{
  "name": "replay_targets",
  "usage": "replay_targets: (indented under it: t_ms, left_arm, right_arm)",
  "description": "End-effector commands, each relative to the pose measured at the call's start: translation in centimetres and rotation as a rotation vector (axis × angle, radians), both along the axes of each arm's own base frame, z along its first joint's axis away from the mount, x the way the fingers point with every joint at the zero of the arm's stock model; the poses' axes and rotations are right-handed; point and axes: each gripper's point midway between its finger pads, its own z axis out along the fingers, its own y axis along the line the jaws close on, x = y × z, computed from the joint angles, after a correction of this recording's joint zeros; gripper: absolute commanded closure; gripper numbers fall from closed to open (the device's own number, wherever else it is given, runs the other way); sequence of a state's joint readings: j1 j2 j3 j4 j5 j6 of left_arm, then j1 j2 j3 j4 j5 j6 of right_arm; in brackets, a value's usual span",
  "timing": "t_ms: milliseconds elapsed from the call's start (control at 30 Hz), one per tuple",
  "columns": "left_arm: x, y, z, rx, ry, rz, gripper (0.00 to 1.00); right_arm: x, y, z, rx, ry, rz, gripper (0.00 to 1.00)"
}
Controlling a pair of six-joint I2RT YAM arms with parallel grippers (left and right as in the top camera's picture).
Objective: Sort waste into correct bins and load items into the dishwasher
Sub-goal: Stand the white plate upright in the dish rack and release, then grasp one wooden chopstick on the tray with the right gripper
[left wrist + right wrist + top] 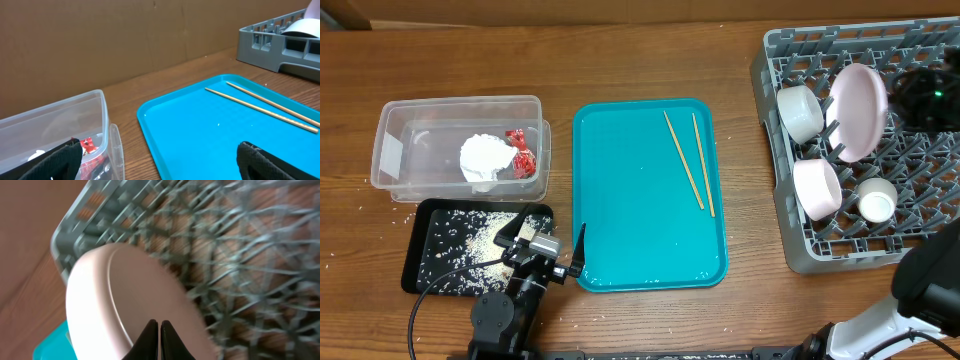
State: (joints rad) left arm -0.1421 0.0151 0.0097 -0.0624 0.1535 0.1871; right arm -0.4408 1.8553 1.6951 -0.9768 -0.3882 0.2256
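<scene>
The table (650,60) is brown wood grain, and my left wrist feed shows a plain brown board wall behind it. On the overhead I have the clear plastic tub (395,120) at far left with the crumpled white tissue wad (485,158) inside it and the red wrapper (522,152) touching the wad's right side. Just in front of the tub lies the flat black tray (420,250), with loose rice grains (480,235) spread across it and a few more scattered on the wood around it. The teal serving tray (630,200) sits mid-table, and the two wooden chopsticks (685,160) lie on its right half, close together and nearly parallel. My left gripper (159,147) hangs low over the gap between the black tray and the teal tray, its jaws spread wide and holding nothing. The grey dish rack (775,60) fills the right side. In it the round pale pink plate (860,100) leans on edge among the pegs, one white bowl (800,112) is just left of it, a second bowl (817,187) sits nearer me, and the small white cup (877,200) is beside that bowl. My right gripper (159,330) is above the rack at the plate, with both fingers pressed together; that feed is blurred, so I cannot tell whether the tips touch the plate.
</scene>
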Motion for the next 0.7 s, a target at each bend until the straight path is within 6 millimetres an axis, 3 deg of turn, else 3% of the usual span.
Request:
replay_targets:
  t_ms: [0, 100, 300, 400, 467, 533, 667]
  left_arm:
    - [0.0, 0.2, 0.0, 0.007, -0.007, 0.011, 0.00]
    - [0.0, 0.2, 0.0, 0.007, -0.007, 0.011, 0.00]
    - [0.0, 0.2, 0.0, 0.007, -0.007, 0.011, 0.00]
    - [0.0, 0.2, 0.0, 0.007, -0.007, 0.011, 0.00]
    - [0.0, 0.2, 0.0, 0.007, -0.007, 0.011, 0.00]
    - [0.0, 0.2, 0.0, 0.007, -0.007, 0.011, 0.00]
    - [0.0, 0.2, 0.0, 0.007, -0.007, 0.011, 0.00]
  right_arm:
    - [0.1, 4.1, 2.0, 0.021, -0.045, 0.140, 0.95]
    - [-0.9, 7.2, 3.1, 0.032, -0.034, 0.209, 0.95]
    - [-3.4, 12.8, 6.3, -0.082, -0.047, 0.340, 0.80]
    - [-5.2, 18.4, 7.7, -0.139, -0.057, 0.470, 0.72]
    - [-6.6, 22.8, 6.6, -0.135, -0.014, 0.587, 0.61]
    - [-7.7, 26.0, 4.4, -0.134, 0.042, 0.675, 0.58]
    - [-9.2, 31.6, -3.5, -0.176, 0.180, 0.805, 0.57]
